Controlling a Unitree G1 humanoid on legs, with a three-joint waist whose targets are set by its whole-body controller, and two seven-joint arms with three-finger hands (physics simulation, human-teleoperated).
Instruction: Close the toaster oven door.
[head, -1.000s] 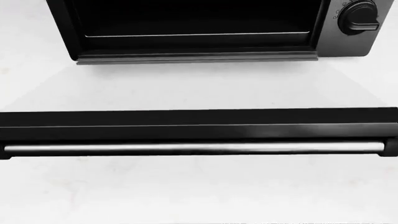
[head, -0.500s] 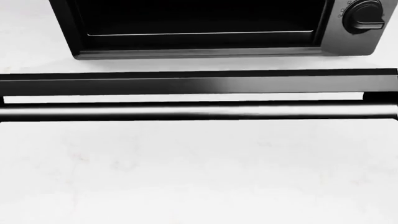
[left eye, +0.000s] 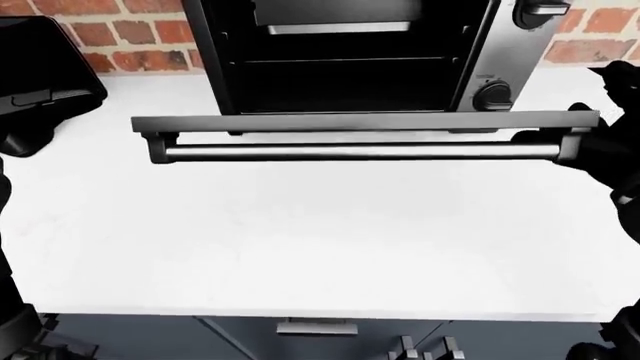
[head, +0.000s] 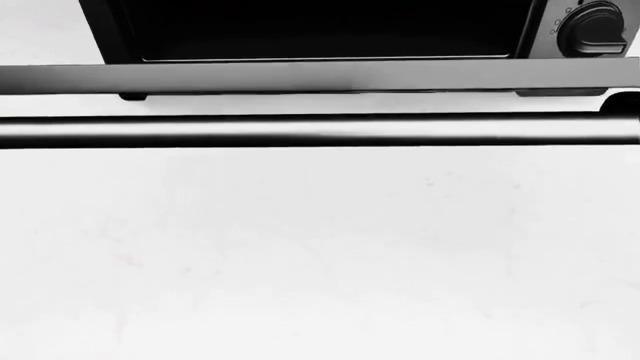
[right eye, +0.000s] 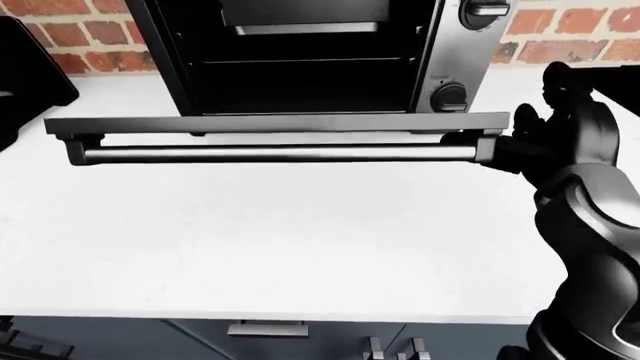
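Observation:
The black toaster oven (left eye: 340, 60) stands on a white counter (left eye: 320, 240) with its cavity showing. Its door (left eye: 360, 122) hangs partway up, edge-on to me, and the steel handle bar (left eye: 360, 152) runs below it. My right hand (right eye: 530, 146) sits at the right end of the door and handle, fingers spread against that end and not closed round the bar. A black shape at the left edge of the left-eye view is a box-like object on the counter, well clear of the door.
Two control knobs (left eye: 492, 96) sit on the oven's right panel, just behind the door's right end. A brick wall (left eye: 100, 37) backs the counter. The counter's near edge and a drawer pull (left eye: 310, 328) lie at the bottom.
In the head view the door and its handle bar have swung upward toward the oven, from mid-picture to just under the cavity opening.

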